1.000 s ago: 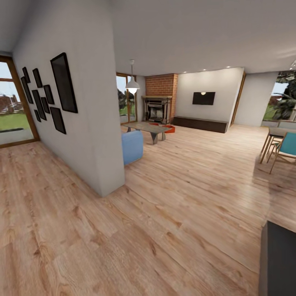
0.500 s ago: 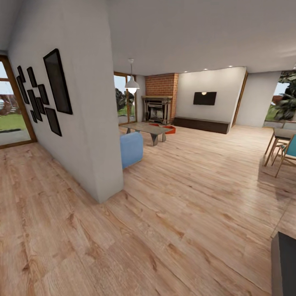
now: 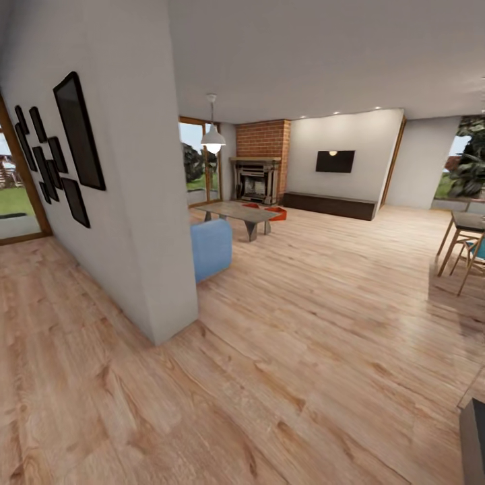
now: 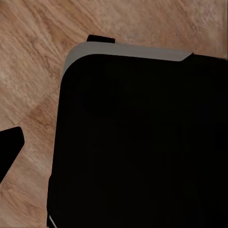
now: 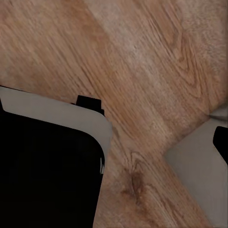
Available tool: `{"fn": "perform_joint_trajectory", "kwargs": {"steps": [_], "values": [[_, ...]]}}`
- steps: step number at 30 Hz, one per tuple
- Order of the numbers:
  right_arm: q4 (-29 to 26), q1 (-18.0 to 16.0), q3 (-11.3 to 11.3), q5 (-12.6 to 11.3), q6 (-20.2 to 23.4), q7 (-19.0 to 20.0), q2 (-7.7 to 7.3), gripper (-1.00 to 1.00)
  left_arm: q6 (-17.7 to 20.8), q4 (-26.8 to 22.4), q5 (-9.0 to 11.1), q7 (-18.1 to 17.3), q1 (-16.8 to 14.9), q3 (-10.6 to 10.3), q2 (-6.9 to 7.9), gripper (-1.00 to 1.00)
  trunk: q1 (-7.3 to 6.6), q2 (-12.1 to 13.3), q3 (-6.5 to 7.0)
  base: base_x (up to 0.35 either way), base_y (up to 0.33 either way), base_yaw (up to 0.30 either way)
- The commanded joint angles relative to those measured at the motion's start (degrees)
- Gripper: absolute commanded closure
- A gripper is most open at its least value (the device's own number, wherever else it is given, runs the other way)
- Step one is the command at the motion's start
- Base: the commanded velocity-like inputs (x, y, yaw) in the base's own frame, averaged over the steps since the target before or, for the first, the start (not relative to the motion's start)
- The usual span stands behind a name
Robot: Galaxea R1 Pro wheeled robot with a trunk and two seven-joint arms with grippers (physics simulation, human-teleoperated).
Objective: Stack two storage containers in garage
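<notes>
Where fireplace (image 3: 256, 180) stands, red-orange storage containers (image 3: 275, 212) behind low table (image 3: 240, 212), axis indistinct, fingers' state untellable.

No text, label, brand, number or sign can be read anywhere. The dark frames (image 3: 73, 135) on the white wall (image 3: 135, 202) are blank black panels. The wall-mounted screen (image 3: 335, 161) beside the brick chimney (image 3: 263, 138) is dark and bears no lettering.

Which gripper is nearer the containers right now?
Cannot tell. Both wrist views look down at the wood floor beside the robot's dark base. The containers lie far ahead, by the fireplace, well away from either arm.
</notes>
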Motion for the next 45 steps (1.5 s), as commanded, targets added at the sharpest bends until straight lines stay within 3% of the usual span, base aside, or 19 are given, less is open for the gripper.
{"fn": "perform_joint_trajectory", "kwargs": {"steps": [1,28,45], "values": [[0.12,-0.05,0.51,-0.54,-0.24,0.07,0.02,-1.00,-0.10,-0.05,0.40,0.02,0.00,0.08,-0.01,-1.00,0.03,-0.02,-0.03,0.324,0.000,-0.180],[0.13,-0.05,0.45,-0.50,-0.20,0.23,0.02,-1.00,-0.03,-0.05,0.40,0.02,0.02,0.07,-0.01,-1.00,0.03,-0.02,0.08,0.322,0.133,-0.245],[0.13,-0.05,0.79,0.02,-0.36,0.23,0.02,-1.00,0.05,-0.05,0.40,0.02,0.01,0.08,0.00,-1.00,0.03,-0.02,0.08,0.322,0.107,-0.167]]}}
